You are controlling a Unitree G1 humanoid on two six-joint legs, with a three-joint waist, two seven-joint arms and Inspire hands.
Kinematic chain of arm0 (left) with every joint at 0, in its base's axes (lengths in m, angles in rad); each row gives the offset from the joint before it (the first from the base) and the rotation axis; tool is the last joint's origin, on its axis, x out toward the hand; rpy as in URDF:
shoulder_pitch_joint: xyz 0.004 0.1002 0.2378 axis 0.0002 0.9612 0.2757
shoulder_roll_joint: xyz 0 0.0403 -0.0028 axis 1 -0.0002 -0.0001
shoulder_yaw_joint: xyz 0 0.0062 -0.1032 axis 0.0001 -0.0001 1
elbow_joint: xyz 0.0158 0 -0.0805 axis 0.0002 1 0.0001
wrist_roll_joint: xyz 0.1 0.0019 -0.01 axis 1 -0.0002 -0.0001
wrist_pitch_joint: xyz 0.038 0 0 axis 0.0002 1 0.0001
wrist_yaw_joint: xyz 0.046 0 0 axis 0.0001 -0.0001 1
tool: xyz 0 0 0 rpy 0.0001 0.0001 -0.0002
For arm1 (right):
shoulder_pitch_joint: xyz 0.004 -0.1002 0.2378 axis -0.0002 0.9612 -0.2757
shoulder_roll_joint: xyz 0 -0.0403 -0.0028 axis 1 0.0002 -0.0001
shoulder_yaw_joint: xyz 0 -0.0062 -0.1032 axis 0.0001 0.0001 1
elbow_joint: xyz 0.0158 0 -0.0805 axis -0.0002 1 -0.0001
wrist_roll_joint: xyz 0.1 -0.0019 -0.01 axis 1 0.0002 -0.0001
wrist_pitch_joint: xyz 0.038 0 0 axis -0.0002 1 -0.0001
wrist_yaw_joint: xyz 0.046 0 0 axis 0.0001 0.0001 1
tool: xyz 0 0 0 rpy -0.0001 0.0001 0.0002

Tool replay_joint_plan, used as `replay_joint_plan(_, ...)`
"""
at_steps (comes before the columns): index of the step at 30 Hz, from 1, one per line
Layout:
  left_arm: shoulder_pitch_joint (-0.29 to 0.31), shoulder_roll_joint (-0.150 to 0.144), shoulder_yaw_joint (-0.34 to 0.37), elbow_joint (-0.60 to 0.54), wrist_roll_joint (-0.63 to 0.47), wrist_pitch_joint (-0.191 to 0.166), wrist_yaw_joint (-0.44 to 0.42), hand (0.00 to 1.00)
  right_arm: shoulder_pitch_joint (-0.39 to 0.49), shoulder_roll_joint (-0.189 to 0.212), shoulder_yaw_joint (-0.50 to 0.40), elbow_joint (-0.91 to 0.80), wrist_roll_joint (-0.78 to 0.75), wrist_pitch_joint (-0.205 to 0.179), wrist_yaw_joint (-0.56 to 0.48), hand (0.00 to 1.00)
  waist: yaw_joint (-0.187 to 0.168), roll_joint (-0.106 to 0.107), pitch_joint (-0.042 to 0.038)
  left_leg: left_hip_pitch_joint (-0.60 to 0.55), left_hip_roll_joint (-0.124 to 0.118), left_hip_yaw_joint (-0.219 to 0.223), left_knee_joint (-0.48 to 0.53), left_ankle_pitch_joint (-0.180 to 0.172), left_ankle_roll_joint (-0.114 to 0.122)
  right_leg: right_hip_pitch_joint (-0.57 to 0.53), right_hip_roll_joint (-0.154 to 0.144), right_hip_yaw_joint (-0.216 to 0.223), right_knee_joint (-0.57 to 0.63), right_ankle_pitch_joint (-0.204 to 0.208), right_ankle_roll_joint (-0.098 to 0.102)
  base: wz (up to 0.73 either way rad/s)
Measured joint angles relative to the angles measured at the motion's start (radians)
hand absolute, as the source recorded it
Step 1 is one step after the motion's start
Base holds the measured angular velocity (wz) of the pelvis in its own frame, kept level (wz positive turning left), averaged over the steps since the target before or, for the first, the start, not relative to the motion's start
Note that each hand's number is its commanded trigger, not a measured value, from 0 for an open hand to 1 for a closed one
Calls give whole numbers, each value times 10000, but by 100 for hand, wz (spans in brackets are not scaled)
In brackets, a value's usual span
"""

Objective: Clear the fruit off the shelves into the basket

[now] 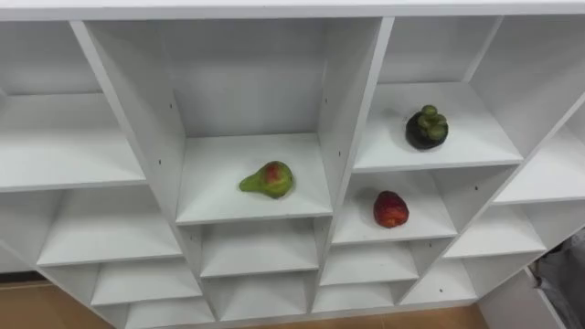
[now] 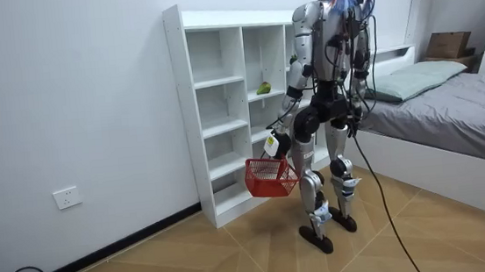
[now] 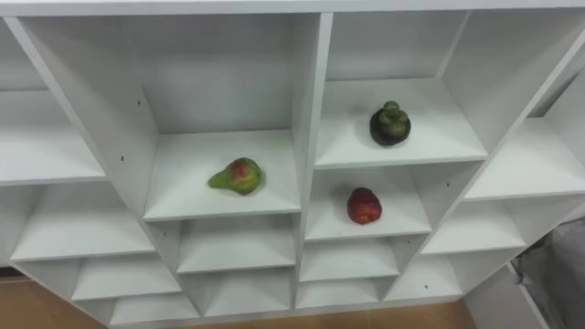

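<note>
Home bedroom: grey-covered bed (image 2: 461, 112), pale pillow (image 2: 418, 75), white shelf unit (image 2: 184, 115), wood floor (image 2: 236, 260).

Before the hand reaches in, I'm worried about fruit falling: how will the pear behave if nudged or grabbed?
The pear lies on its side on the smooth white shelf, so a nudge would probably swing it in an arc rather than roll it straight. Its tapered shape may slip from a loose grip.
</note>
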Motion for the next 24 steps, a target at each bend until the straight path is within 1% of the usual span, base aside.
replay_joint_plan(5,2,3,-23,2,-61,0,-38,100,-1,-4,12,-3,11,0,-1,0,5,-16,18,-1,2,-2,-6,0,0,-10,5,16,-4,-1,1,0)
replay_joint_plan(12,0,8,-163,2,-158,-11,45,100,3,-6,4,-137,-130,-6,-190,0,-1,17,20,-43,3,14,-7,0,0,-22,9,36,10,-1,0,0)
replay_joint_plan(19,5,10,-163,1,-160,-254,47,100,6,2,2,-162,-229,-322,-652,0,-3,56,9,-128,3,10,11,1,0,-71,3,-2,15,2,-2,0)
replay_joint_plan(24,3,10,-170,0,-177,-424,50,100,13,48,-2,-165,-225,-456,-932,0,-20,50,9,-126,3,15,21,1,0,-63,2,-3,16,3,-3,0)
